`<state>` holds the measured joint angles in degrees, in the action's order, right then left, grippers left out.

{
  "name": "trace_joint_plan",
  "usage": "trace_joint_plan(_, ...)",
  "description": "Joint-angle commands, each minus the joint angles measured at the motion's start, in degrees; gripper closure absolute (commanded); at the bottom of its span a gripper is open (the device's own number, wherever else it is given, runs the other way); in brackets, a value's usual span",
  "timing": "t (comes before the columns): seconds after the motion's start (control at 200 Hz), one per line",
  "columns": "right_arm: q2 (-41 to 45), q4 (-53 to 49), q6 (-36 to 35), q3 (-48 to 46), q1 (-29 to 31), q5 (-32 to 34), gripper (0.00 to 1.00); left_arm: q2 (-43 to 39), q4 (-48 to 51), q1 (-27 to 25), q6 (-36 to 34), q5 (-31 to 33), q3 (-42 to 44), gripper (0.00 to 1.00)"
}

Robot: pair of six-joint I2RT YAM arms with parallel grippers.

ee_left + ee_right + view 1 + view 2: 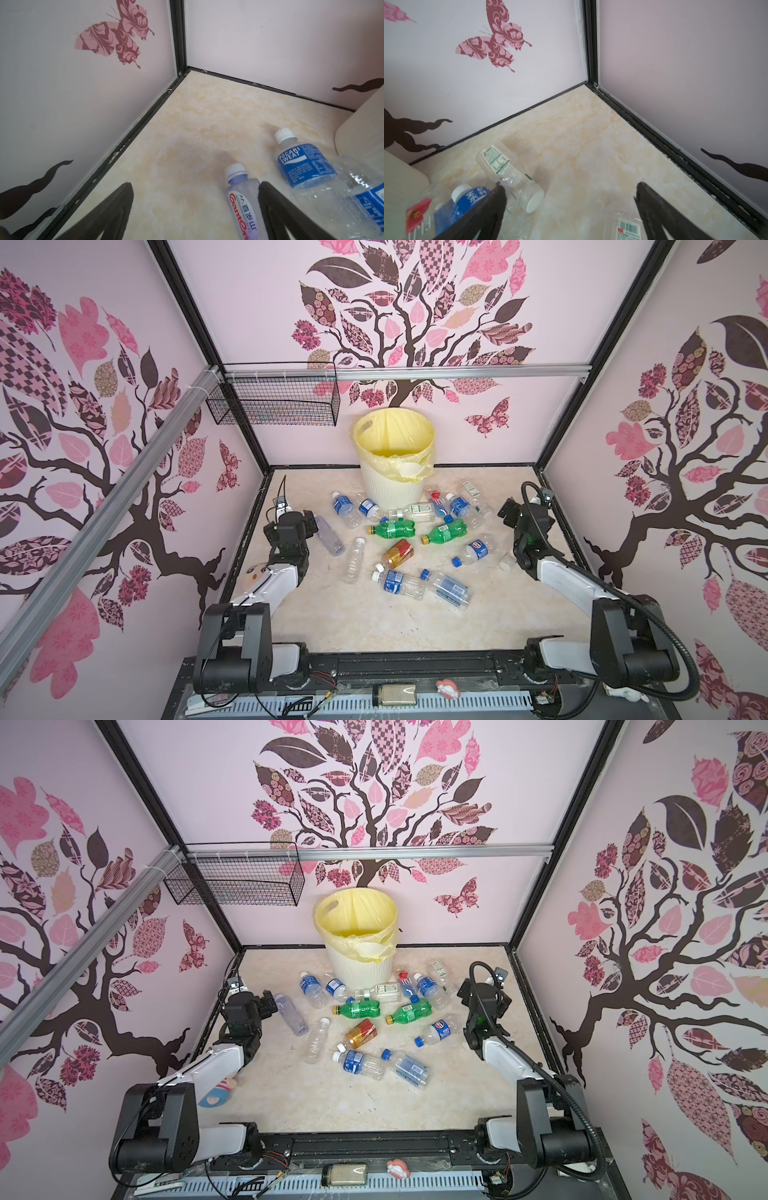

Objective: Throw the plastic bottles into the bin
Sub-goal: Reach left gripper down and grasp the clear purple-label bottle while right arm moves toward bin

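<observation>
Several plastic bottles lie scattered on the marble tabletop in front of the bin (390, 489) (357, 973), a cream ribbed bucket with a yellow liner. Among them are two green ones (392, 529) (444, 532) and an amber one (398, 553). My left gripper (309, 520) (195, 185) is open and well above the table at the left. A clear Ganten bottle (243, 199) (329, 536) lies just inside one finger, with a Pocari Sweat bottle (301, 162) beyond. My right gripper (509, 510) (569, 185) is open at the right. Between its fingers lie a white-capped clear bottle (508, 172) and a barcode-labelled one (627, 228).
A black wire basket (278, 402) hangs on the back rail at the left. Patterned walls close in the table on three sides, with black frame edges along the floor (124, 141) (654, 133). Small items sit on the front ledge (395, 695).
</observation>
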<state>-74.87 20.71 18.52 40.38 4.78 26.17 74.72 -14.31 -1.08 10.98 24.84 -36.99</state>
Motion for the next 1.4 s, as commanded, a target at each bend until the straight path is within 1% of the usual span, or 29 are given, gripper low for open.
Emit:
trace_joint_plan(0.0,2.9,-18.1,7.0,8.2,0.9,-1.9,0.00,-1.8,15.8,-0.6,6.8,2.7,-6.7,0.03)
trace_joint_plan(0.06,2.6,-21.4,7.1,11.0,2.9,-0.7,0.00,-1.4,22.5,-0.6,11.7,3.1,-10.8,0.03)
trace_joint_plan(0.105,1.7,-24.6,6.6,14.1,4.3,-0.8,0.01,-0.7,28.3,-0.7,16.2,4.6,-14.1,0.03)
trace_joint_plan(0.165,-0.4,-32.0,5.9,20.6,6.8,-0.2,0.00,1.1,37.4,-0.7,22.5,5.7,-18.8,0.03)
trace_joint_plan(0.225,-2.1,-38.2,4.7,26.5,10.0,1.4,0.00,3.6,44.0,-1.0,23.3,3.4,-23.3,0.03)
trace_joint_plan(0.295,-2.7,-42.8,4.2,30.7,13.4,3.3,0.00,6.9,54.2,-1.8,27.8,3.6,-29.3,0.03)
trace_joint_plan(0.365,-2.7,-45.6,5.1,33.1,16.1,3.3,0.01,10.1,63.6,-1.9,33.4,1.4,-34.0,0.03)
trace_joint_plan(0.45,-3.4,-48.8,8.0,36.1,18.2,0.6,0.00,13.4,70.4,-2.0,35.2,-4.4,-38.6,0.03)
trace_joint_plan(0.515,-4.3,-49.7,7.4,38.1,21.9,0.5,0.01,15.1,75.2,-2.2,37.3,-6.7,-41.2,0.03)
trace_joint_plan(0.57,-4.9,-49.8,6.1,39.2,25.3,1.6,0.01,15.8,76.4,-2.2,37.6,-8.9,-41.8,0.03)
trace_joint_plan(0.635,-5.6,-50.6,5.5,40.2,27.9,1.4,0.01,16.6,76.2,-2.3,37.4,-11.8,-41.7,0.03)
trace_joint_plan(0.725,-6.4,-51.8,6.0,41.4,29.0,-0.8,0.00,18.3,76.6,-2.3,37.1,-14.4,-42.1,0.03)
trace_joint_plan(0.8,-7.4,-52.2,4.6,42.6,29.7,-2.3,0.00,20.5,77.2,-2.3,36.0,-15.9,-43.3,0.03)
trace_joint_plan(0.89,-8.3,-51.9,0.2,43.8,32.7,0.8,0.00,23.4,77.4,-2.3,33.8,-17.3,-45.6,0.03)
trace_joint_plan(0.95,-9.0,-52.9,-2.0,45.2,34.5,1.3,0.00,24.8,77.4,-2.2,33.1,-17.5,-46.9,0.03)
trace_joint_plan(1.075,-10.1,-52.8,-6.0,45.4,39.4,2.5,0.01,25.5,72.5,-2.2,32.6,-18.9,-45.9,0.03)
trace_joint_plan(1.145,-10.9,-53.9,-5.9,46.6,41.8,3.2,0.00,26.7,71.8,-1.7,32.3,-19.8,-46.0,0.05)
trace_joint_plan(1.295,-11.8,-55.0,-4.2,49.3,43.3,-0.5,0.00,29.8,70.4,-1.3,29.3,-19.8,-46.8,0.08)
trace_joint_plan(1.395,-12.5,-55.7,-4.0,50.4,43.5,-0.6,0.00,31.6,68.9,-0.6,28.7,-22.1,-47.2,0.14)
